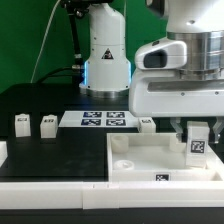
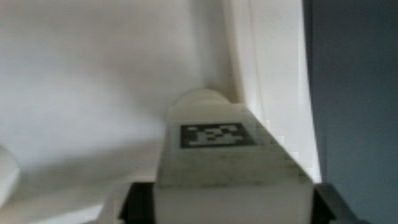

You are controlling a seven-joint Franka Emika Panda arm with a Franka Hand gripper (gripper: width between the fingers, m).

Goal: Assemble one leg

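Observation:
My gripper (image 1: pixel 197 128) is shut on a leg (image 1: pixel 197 143), a small white block with a black-and-white tag, and holds it upright over the right end of the wide white square plate (image 1: pixel 135 158). In the wrist view the leg (image 2: pixel 217 150) fills the space between my dark fingers (image 2: pixel 139 203), its tip close to the plate's raised edge (image 2: pixel 267 80). Three more legs stand on the black table: two at the exterior view's left (image 1: pixel 21 123) (image 1: pixel 46 124) and one by the plate's back edge (image 1: pixel 146 124).
The marker board (image 1: pixel 100 119) lies flat behind the plate. The robot's white base (image 1: pixel 105 55) stands at the back. A white rim (image 1: pixel 50 187) runs along the table's front edge.

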